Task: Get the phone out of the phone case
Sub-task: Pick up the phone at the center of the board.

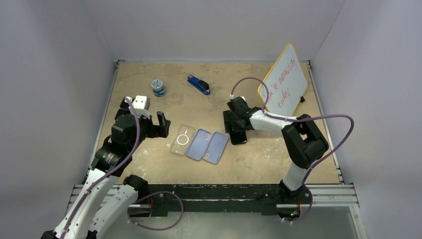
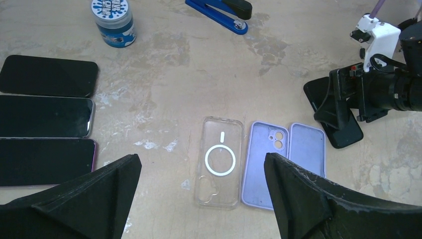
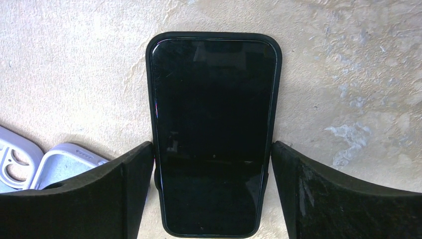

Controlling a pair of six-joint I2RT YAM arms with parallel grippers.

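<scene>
A black phone (image 3: 214, 129) lies screen up on the table inside a black phone case (image 3: 214, 35), whose rim frames it. My right gripper (image 3: 211, 149) is low over its near half with one finger on each long side. The left finger (image 3: 134, 169) sits against the case edge, and a thin strip of table shows beside the right finger (image 3: 298, 174). From above, the right gripper (image 1: 238, 128) covers most of the phone (image 1: 240, 139). My left gripper (image 1: 161, 124) hovers wide open and empty above the table to the left, its fingers (image 2: 99, 194) well apart.
A clear case (image 1: 182, 140) and two lilac cases (image 1: 199, 144) (image 1: 217, 148) lie side by side between the arms. Three bare dark phones (image 2: 47, 75) are lined up at the left. A blue stapler (image 1: 199, 84), a small jar (image 1: 158, 87) and a leaning whiteboard (image 1: 284, 79) are farther back.
</scene>
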